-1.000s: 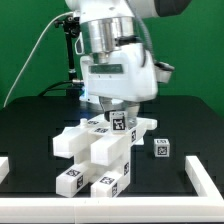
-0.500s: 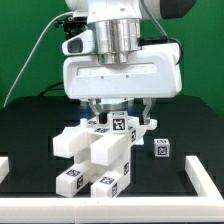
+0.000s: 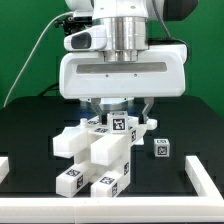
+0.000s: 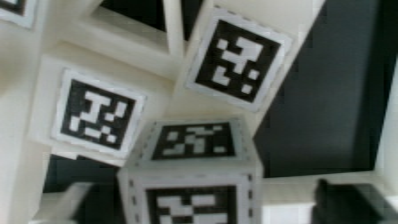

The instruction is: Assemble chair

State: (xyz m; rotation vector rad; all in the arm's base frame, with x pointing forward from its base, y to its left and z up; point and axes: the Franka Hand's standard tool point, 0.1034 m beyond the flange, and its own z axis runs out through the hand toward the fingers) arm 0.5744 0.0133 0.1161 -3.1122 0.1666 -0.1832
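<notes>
The partly joined white chair stands mid-table on the black mat, its panels and posts carrying black-and-white tags. At its top, a tagged post sticks up. My gripper hangs straight above, one finger on each side of that post. In the wrist view the tagged post fills the middle between my dark fingers, and a dark gap shows beside it, so the gripper is open and not gripping. A flat tagged panel lies beyond the post.
A small loose tagged white block sits on the mat at the exterior view's right of the chair. White border frame pieces lie at the left edge and the front right. Green wall behind.
The hand has turned about its vertical axis so its broad face now shows in the exterior view. The fingers have spread a little around the top post. The chair has not moved.
</notes>
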